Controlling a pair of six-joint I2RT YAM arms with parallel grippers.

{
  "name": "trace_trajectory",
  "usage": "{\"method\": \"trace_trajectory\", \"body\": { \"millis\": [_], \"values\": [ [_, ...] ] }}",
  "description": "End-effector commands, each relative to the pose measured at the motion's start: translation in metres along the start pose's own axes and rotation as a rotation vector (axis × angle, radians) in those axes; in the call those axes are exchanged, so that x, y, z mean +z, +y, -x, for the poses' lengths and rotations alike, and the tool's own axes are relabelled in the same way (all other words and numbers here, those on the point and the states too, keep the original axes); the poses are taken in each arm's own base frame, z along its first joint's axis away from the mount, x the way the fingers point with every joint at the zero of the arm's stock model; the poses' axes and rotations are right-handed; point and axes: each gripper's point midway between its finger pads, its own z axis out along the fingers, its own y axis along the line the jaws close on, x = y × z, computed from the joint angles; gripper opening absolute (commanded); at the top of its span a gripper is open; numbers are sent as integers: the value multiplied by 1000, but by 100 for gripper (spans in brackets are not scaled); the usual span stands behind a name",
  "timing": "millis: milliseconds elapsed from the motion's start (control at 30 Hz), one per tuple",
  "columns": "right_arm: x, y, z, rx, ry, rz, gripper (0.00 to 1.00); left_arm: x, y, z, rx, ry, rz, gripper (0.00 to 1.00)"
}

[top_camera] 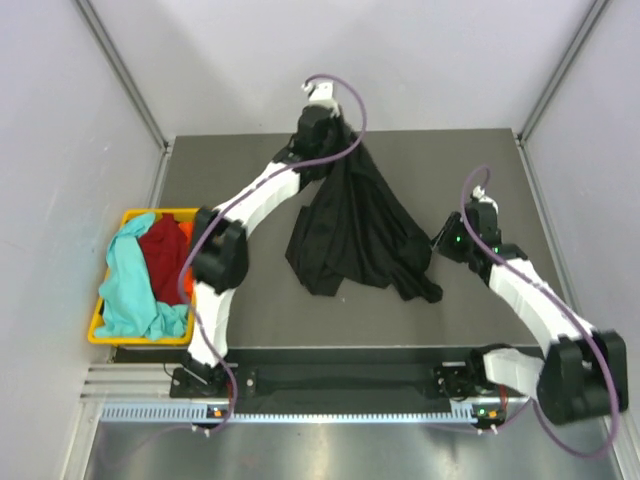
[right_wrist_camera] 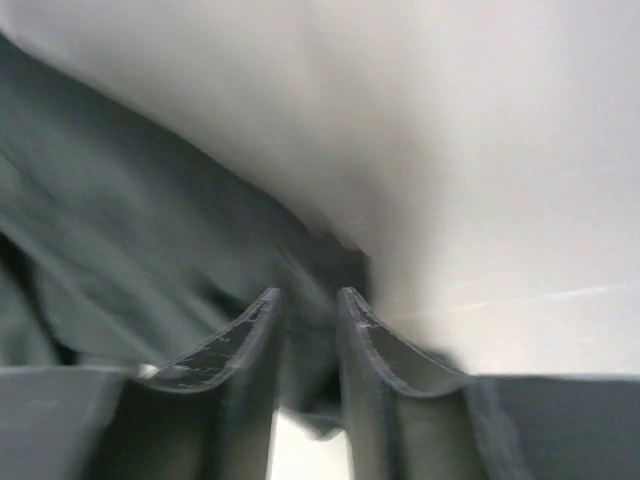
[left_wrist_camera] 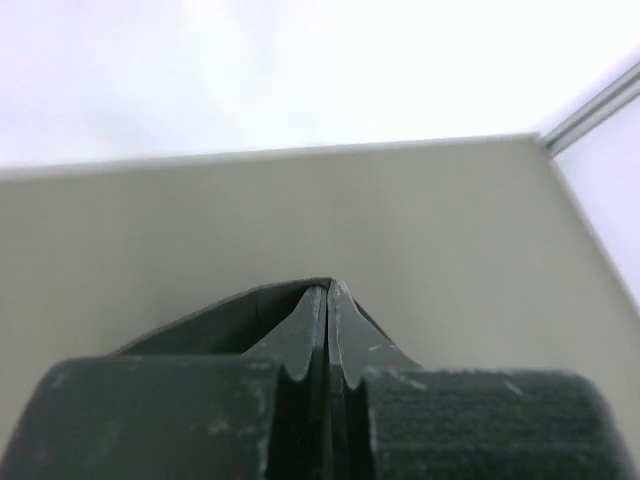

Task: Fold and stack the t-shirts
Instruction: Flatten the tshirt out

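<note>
Seen from overhead, the left gripper (top_camera: 333,132) holds 1 end of the black shirt (top_camera: 355,225) up at the far side of the table (top_camera: 450,170). The cloth fans down onto the tabletop, and the right gripper (top_camera: 442,243) sits at its right edge. Only the left wrist camera shows that hand's fingers pressed fully together, dark cloth caught at their tips. The blurred right wrist view shows its 2 fingers a narrow gap apart with dark cloth just beyond them; whether they hold any cannot be told. At the table's left, the yellow basket (top_camera: 165,212) contains the teal shirt (top_camera: 125,285), red shirt (top_camera: 162,255) and orange shirt (top_camera: 187,285).
</note>
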Motion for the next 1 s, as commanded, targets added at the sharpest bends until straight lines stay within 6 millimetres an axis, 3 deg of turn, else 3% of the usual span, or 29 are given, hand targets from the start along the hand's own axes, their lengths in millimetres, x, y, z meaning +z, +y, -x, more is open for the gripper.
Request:
{"method": "trace_trajectory", "body": {
  "millis": [0,33,67,100,133,200,233,267,300,333,367,400,433,467,500,533,567,600,633,667,700,733,767,800,900,967],
  "values": [
    [20,-4,46,11,-79,-2,33,52,-42,72,5,-236,-192,0],
    [23,-2,46,8,-52,9,36,66,-38,64,-4,-227,-187,0],
    [26,-4,48,11,-38,-6,44,89,-31,27,-1,-149,-193,0],
    [28,-6,46,10,-5,-23,48,91,-36,39,1,-173,-207,6],
    [29,-9,42,12,13,-37,52,97,-30,28,5,-150,-194,15],
    [28,-17,35,40,52,-67,56,95,-19,14,26,-103,-151,45],
    [25,-21,28,48,76,-76,56,82,-23,29,46,-113,-152,55],
    [24,-23,18,52,103,-72,56,77,-13,4,56,-48,-126,65],
    [19,-23,15,51,105,-64,55,68,-10,1,66,-30,-117,71],
    [18,-24,11,46,110,-61,54,45,-16,23,71,-50,-124,74],
    [17,-31,1,43,121,-76,54,36,-1,-1,75,11,-71,74],
    [14,-33,0,30,112,-70,53,22,5,-10,77,60,-49,73],
    [13,-35,-3,2,115,-65,50,-2,1,6,66,52,-42,71],
    [13,-38,-10,-15,129,-64,49,-15,5,0,55,82,-25,70],
    [12,-38,-12,-30,132,-53,48,-31,21,-35,48,183,21,69],
    [12,-39,-16,-41,135,-49,46,-53,17,-24,11,179,21,69],
    [12,-44,-21,-47,143,-61,45,-66,20,-36,-4,218,26,69],
    [11,-49,-20,-56,133,-83,43,-81,31,-66,-13,295,52,69],
    [10,-53,-21,-65,136,-102,38,-100,30,-65,-27,309,43,68],
    [9,-56,-23,-74,136,-112,36,-115,33,-95,-68,382,37,68],
    [8,-56,-23,-84,132,-103,35,-126,32,-105,-89,409,25,67],
    [8,-55,-25,-98,139,-93,35,-137,26,-101,-131,391,0,67],
    [8,-57,-28,-101,150,-98,36,-144,26,-111,-147,412,-9,67],
    [8,-65,-32,-102,166,-138,37,-155,30,-135,-164,470,-12,66],
    [9,-60,-34,-105,183,-115,37,-172,40,-151,-167,490,22,64],
    [9,-54,-34,-119,180,-92,37,-178,45,-151,-160,485,41,65]
  ]
}}
